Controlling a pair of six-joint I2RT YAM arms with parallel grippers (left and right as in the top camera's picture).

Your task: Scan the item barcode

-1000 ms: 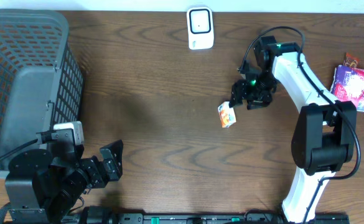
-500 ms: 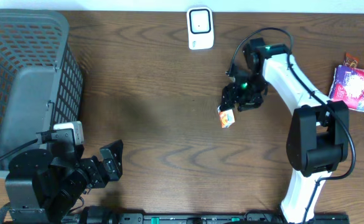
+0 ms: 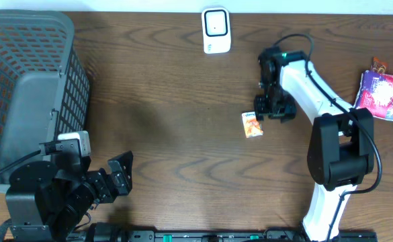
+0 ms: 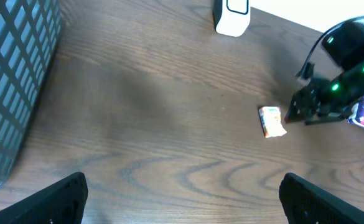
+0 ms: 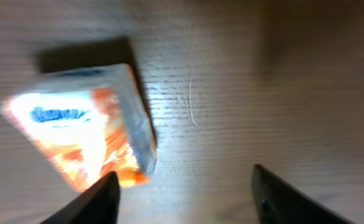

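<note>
Overhead, my right hand hangs released beside the small packet, open tabletop stretching toward the basket.

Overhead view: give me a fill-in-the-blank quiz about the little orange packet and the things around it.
The orange packet lies on the ___, held by nothing. The right pincer beside it stands ___. The grey basket sits at the ___ of the overhead view. The scanner is ___ in colour.
Missing words: table; open; left; white.
</note>
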